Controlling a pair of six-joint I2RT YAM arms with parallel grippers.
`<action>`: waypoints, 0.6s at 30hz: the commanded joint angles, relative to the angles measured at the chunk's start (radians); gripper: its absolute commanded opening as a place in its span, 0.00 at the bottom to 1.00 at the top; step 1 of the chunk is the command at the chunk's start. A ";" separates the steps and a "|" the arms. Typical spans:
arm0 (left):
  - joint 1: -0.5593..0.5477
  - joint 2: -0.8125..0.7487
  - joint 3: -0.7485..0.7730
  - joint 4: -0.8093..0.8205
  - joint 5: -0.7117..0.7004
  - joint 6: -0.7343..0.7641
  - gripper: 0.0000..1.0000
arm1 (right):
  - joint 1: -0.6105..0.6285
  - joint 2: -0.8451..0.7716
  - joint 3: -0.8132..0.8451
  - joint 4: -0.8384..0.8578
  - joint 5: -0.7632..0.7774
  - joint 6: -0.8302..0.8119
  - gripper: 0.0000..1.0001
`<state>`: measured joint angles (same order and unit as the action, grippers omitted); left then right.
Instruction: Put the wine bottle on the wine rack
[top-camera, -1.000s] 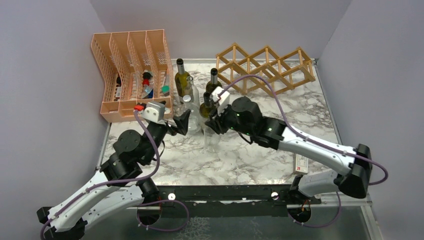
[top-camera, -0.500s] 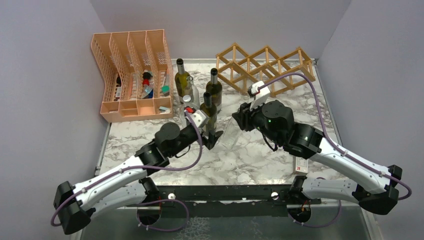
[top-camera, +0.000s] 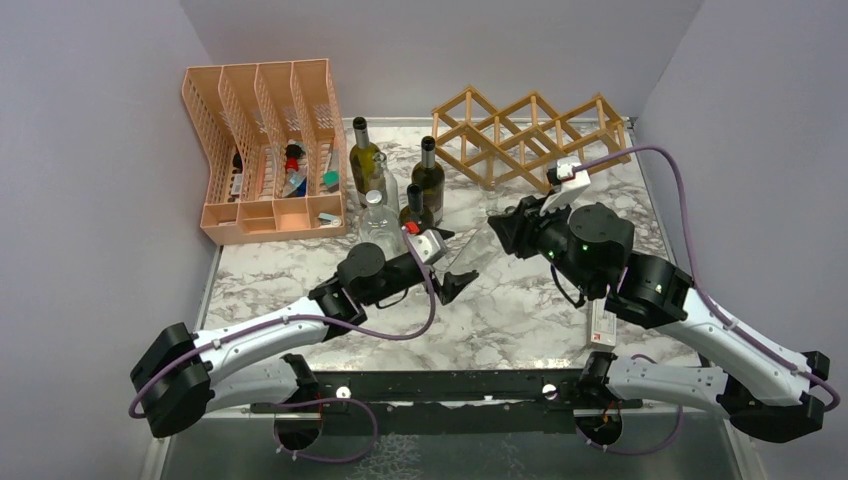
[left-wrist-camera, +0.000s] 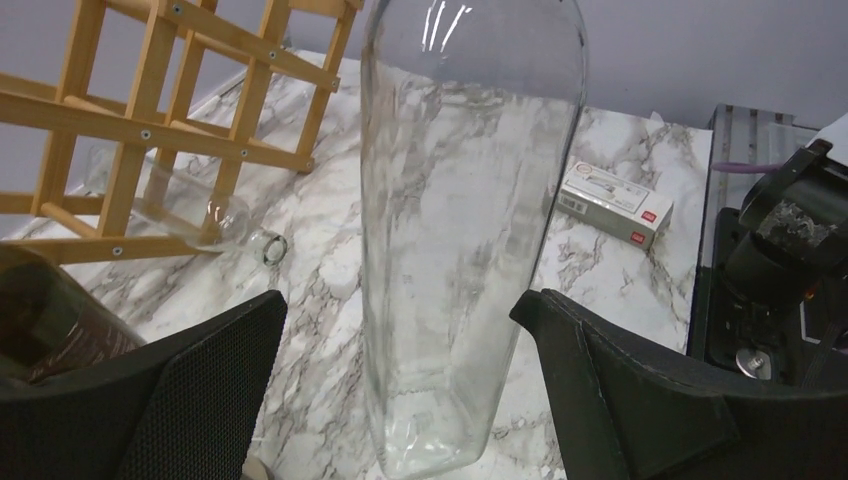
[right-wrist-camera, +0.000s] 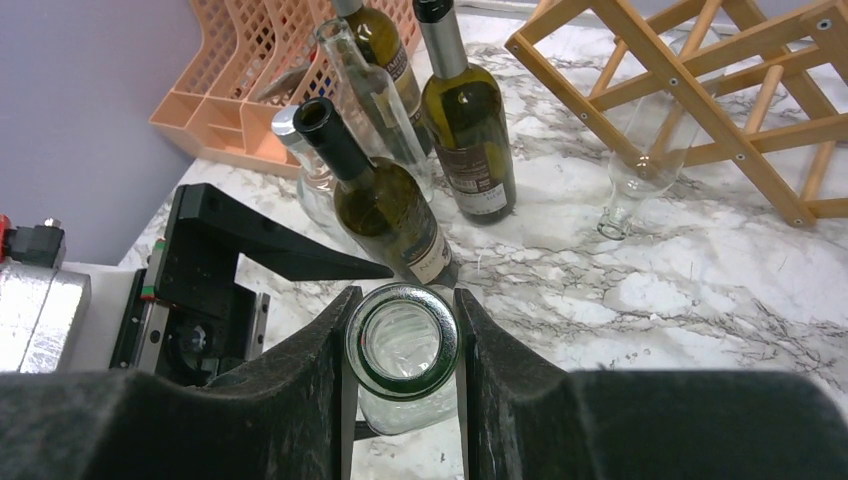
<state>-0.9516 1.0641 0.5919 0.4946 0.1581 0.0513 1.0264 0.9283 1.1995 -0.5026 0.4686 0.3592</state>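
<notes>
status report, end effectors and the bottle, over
Right end effector shut on neck of clear bottle. Left end effector open, straddling its base. Wine rack beyond, second bottle lying in it.

Grey-veined marble tabletop (top-camera: 520, 310) between plain lavender walls (top-camera: 90, 200).

Tally on the table (top-camera: 520, 300): 3 dark green wine bottles (top-camera: 364, 158) (top-camera: 428, 185) (top-camera: 414, 210); 4 clear glass bottles (right-wrist-camera: 401, 340) (right-wrist-camera: 378, 105) (right-wrist-camera: 291, 122) (right-wrist-camera: 640, 160), one capped in silver; 7 bottles in total. 1 wooden wine rack (left-wrist-camera: 150, 128). 1 peach mesh organizer (top-camera: 262, 150). 1 small white box (top-camera: 601, 326). 2 robot arms (top-camera: 260, 335) (top-camera: 700, 310).
</notes>
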 joint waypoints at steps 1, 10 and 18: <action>-0.013 0.051 0.004 0.104 0.026 0.038 0.99 | 0.005 -0.035 0.026 0.102 0.019 0.075 0.06; -0.027 0.102 -0.004 0.112 0.016 0.058 0.98 | 0.005 -0.051 0.019 0.086 0.060 0.117 0.06; -0.033 0.155 0.030 0.114 -0.032 0.074 0.89 | 0.005 -0.055 0.019 0.040 0.079 0.161 0.07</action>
<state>-0.9775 1.2068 0.5922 0.5819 0.1673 0.1024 1.0275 0.8963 1.1995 -0.5041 0.5117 0.4648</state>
